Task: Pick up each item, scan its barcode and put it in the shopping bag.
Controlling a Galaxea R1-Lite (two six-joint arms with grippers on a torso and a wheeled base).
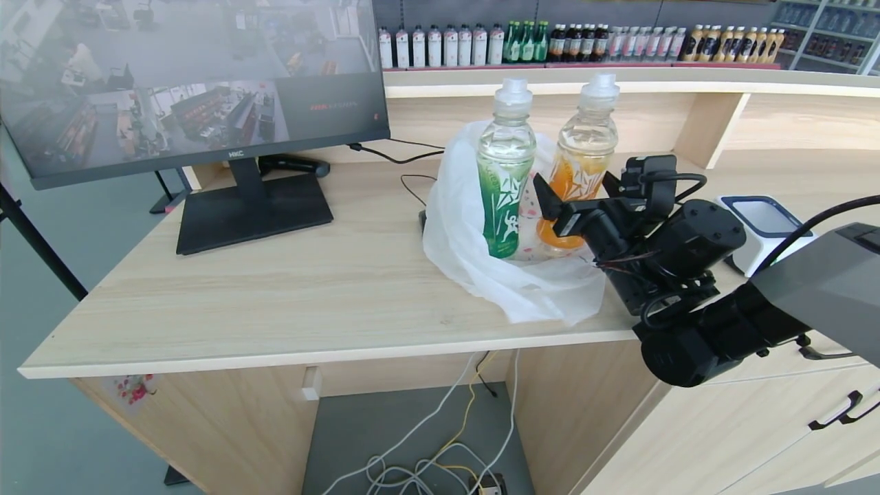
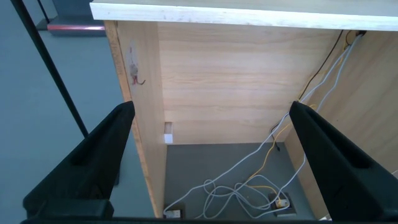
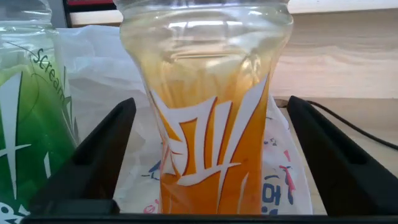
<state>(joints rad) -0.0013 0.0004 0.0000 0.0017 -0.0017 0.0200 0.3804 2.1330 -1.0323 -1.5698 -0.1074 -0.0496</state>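
Counter [image 1: 275, 289]: monitor [image 1: 172, 75], scanner [image 1: 763, 220] flank shopping bag [image 1: 460, 234]; right fingers [image 3: 93, 158] spread around orange bottle [image 1: 588, 148]; left fingers [image 2: 93, 165] spread

Two clear plastic bottles stand upright in the white bag [image 1: 467, 234], which sits slumped open towards the right of the counter. The green bottle [image 1: 507, 172] is on the left, with a green label with white markings, pale liquid and a white cap. The orange bottle [image 1: 586, 148] stands just beside it on the right, with an orange-and-white label and a white cap. The bag's thin plastic crumples around their bases.
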